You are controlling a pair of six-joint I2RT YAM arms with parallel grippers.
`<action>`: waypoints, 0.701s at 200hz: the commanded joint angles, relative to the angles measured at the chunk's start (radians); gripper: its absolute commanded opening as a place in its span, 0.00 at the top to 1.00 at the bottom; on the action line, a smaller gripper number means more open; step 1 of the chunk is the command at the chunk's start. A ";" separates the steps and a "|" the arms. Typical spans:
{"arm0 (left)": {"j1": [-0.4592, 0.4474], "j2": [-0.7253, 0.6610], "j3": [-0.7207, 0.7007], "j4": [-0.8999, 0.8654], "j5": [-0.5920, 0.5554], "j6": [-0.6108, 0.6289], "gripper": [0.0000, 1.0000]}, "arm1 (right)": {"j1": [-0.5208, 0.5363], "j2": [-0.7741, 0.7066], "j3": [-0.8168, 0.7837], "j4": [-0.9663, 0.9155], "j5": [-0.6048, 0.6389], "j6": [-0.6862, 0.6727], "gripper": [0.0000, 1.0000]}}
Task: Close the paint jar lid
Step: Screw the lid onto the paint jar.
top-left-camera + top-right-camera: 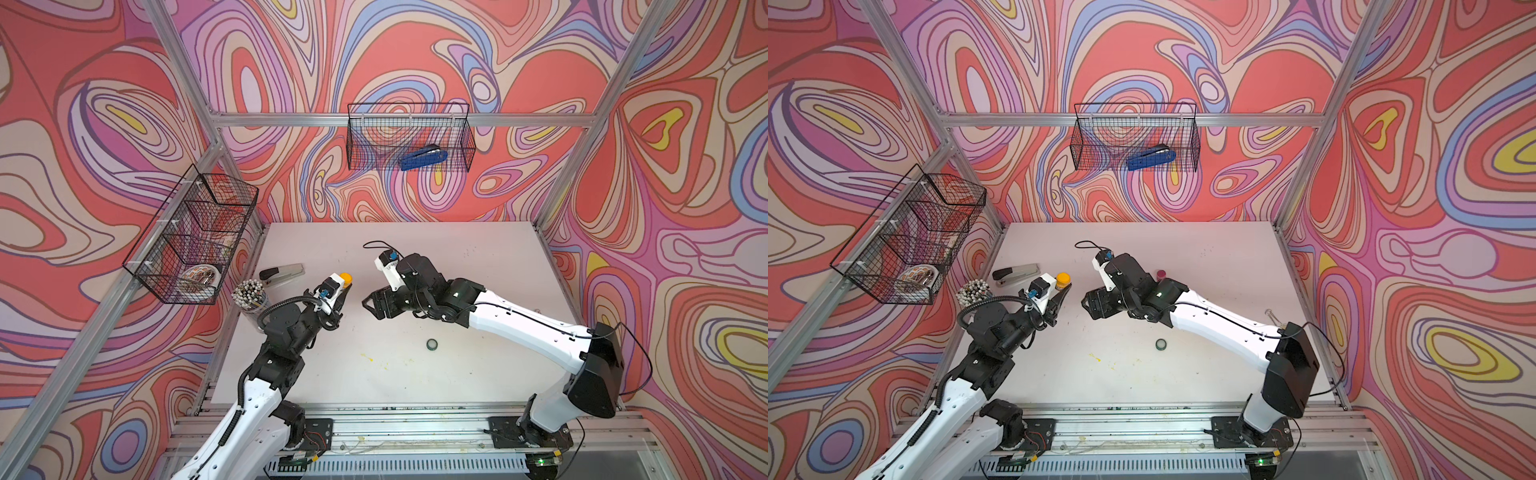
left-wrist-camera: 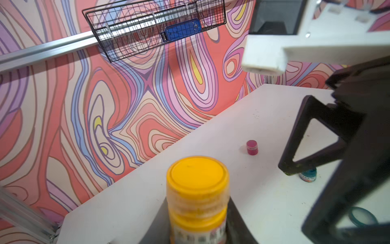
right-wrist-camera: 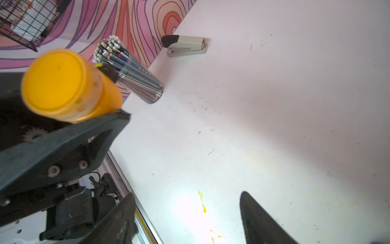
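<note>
Left gripper [image 1: 1061,291] is clamped on the yellow paint jar [image 2: 197,211], gripping the body below the lid [image 2: 197,175]. Lid sits on the jar mouth and looks level; can't tell if it's screwed fully home. The jar base is clear of the table [image 1: 478,270].

Off that gripper's left: wire basket [image 1: 191,237] on the side wall, well apart and higher. Cup of pencils [image 1: 249,295] stands just left of the left wrist, near the table edge. Grey stapler [image 1: 282,274] lies flat just beyond the cup, left of the held jar, not touching it.

Right of the jar: small gap, then the right gripper [image 3: 186,196], facing the jar, jaws spread wide, nothing between them, clear of the lid. Yellow paint spots [image 3: 203,202] show on the table between its fingers in the right wrist view.

Far beyond both grippers: second wire basket [image 1: 409,137] on the back wall, blue stapler [image 1: 424,160] inside.

Behind the right gripper, toward the arm bases: loose teal lid [image 1: 432,344] flat on the table. Teal jar [image 2: 308,176] stands past the right gripper in the left wrist view; hidden in both top views. Pink jar [image 1: 1161,274] stands upright right of the right gripper, just beyond its wrist, well apart from the yellow one.
</note>
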 commanded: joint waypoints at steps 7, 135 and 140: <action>0.016 -0.008 0.064 -0.115 0.225 -0.067 0.76 | -0.037 -0.072 0.027 0.010 -0.062 -0.191 0.24; 0.020 -0.007 0.057 -0.165 0.516 -0.099 0.76 | -0.065 -0.008 0.148 -0.057 -0.487 -0.514 0.44; 0.020 -0.008 0.057 -0.164 0.514 -0.098 0.76 | -0.065 -0.003 0.152 -0.064 -0.493 -0.516 0.44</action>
